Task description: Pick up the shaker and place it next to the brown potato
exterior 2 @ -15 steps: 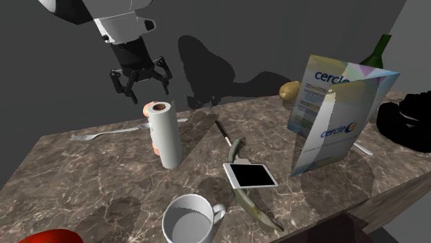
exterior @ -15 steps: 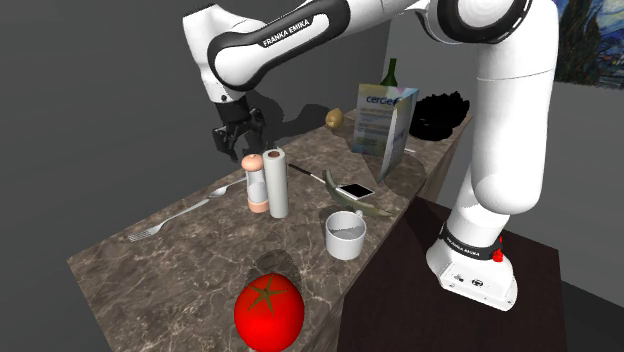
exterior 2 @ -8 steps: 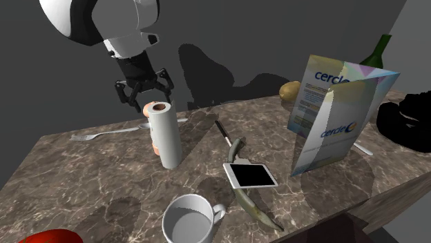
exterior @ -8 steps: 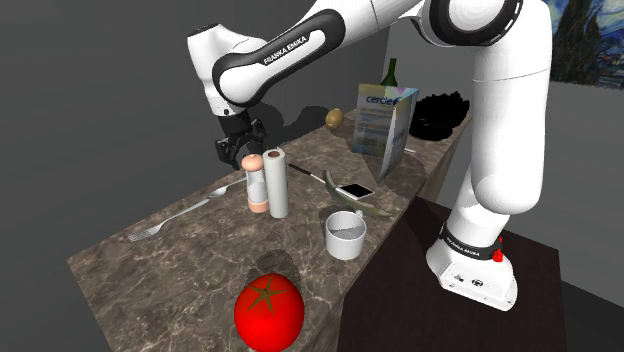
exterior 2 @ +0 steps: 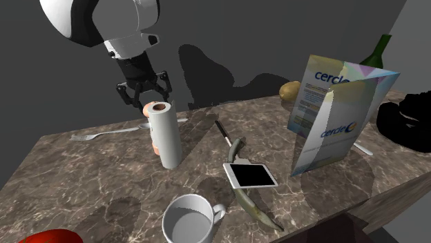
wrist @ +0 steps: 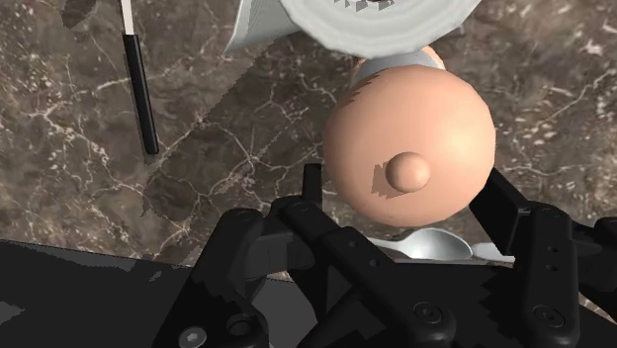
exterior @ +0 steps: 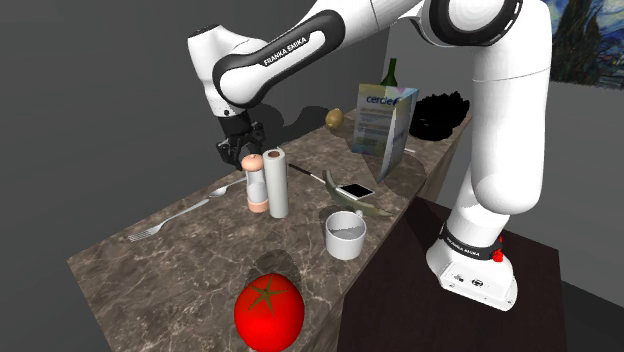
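While the dark veined surface stands before a plain grey wall, the tool hangs open just above the peach-topped shaker.

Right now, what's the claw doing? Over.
Claw open, at shaker top. Shaker upright, not yet gripped. White roll crowds it close.
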